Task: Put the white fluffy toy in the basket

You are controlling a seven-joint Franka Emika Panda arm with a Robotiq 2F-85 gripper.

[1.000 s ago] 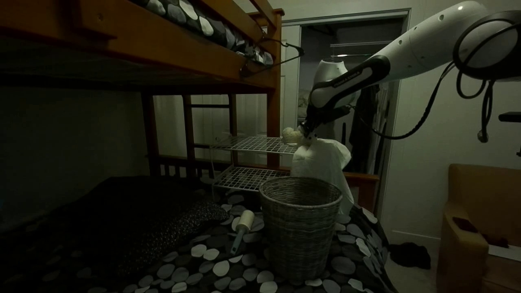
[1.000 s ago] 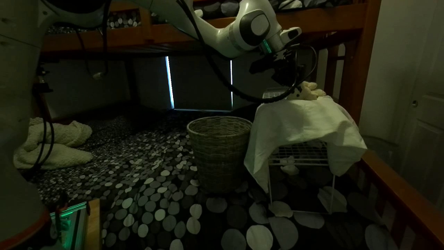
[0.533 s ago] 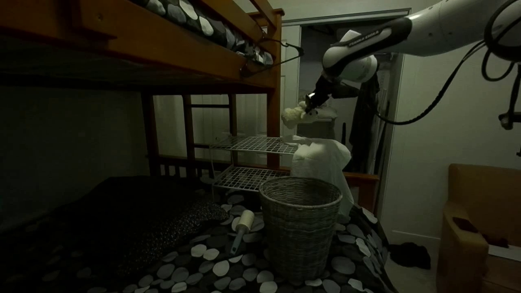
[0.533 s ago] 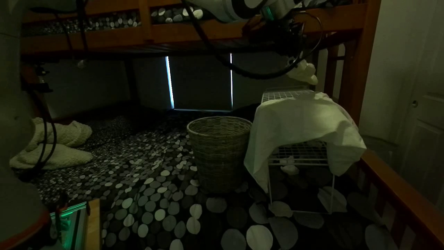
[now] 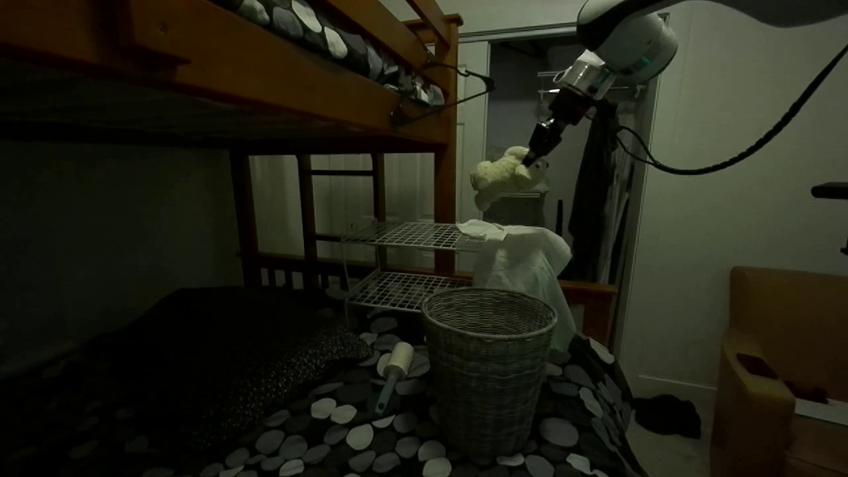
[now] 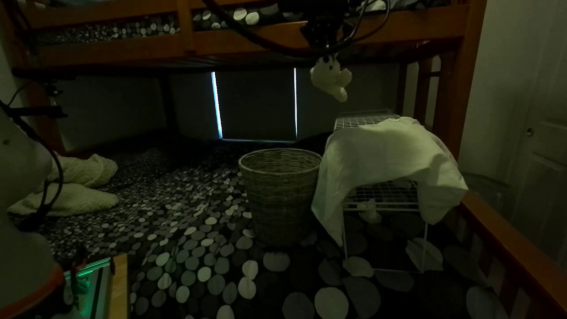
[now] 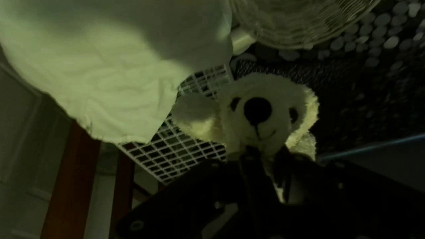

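White fluffy toy (image 5: pixel 501 175) was held in mid-air, above and to one side of the basket (image 5: pixel 490 384), and was judged not to be over its mouth. It was gripped just under its muzzle by the fingers (image 7: pixel 249 166), which were nearly closed, with only plush held between them. Its body was held clear of everything else in view.

Just beside the basket, a white cloth (image 6: pixel 385 150) was draped over part of a wire rack (image 5: pixel 417 234); whether the basket was touched by the cloth could not be told. Near the basket, a roller (image 5: pixel 397 364) with a handle was seen. Well apart from the basket, a cream fleecy bundle (image 6: pixel 87 173) could be made out.

The step in hand was judged to be the carry, with the grasp made and the release not yet done. Next, a sideways shift was called for until the toy was centred above the basket's mouth, with enough height kept that no dangling limb would be caught on the rim. Only after that, it was judged, should the toy be lowered a little and the fingers be spread.
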